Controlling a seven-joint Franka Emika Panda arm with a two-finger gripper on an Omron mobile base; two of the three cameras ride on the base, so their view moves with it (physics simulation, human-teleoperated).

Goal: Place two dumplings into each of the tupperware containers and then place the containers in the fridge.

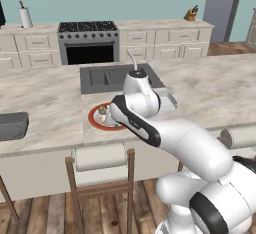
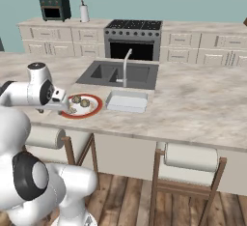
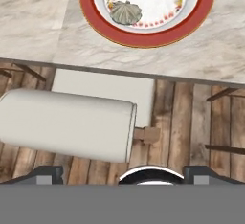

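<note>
I was at the very start of the job: picking up the first dumpling. My gripper (image 2: 61, 108) hung at the near edge of the counter (image 2: 193, 99), just beside the red-rimmed plate (image 2: 94, 109), its jaws spread as wide as they go and holding nothing. The hand view looked down past the counter edge at a stool (image 3: 67, 125) and the wooden floor, so I judged I was not yet over the food.

The dumplings (image 2: 80, 102) sat on that plate, a small cluster; in the hand view two showed, one ridged dumpling (image 3: 126, 12) toward the plate's near side. That one looked a little wider than deep, its long axis lying roughly along the counter edge, though they are near enough round that direction hardly counts.

One tupperware container (image 2: 127, 101) lay just right of the plate, in front of the sink (image 2: 118, 74), open side up, its long axis running left to right. I could not make out a second one.

Next, I reckoned, I had to reach farther over the plate, drop straight onto one dumpling and close around it without nudging its neighbours.
</note>
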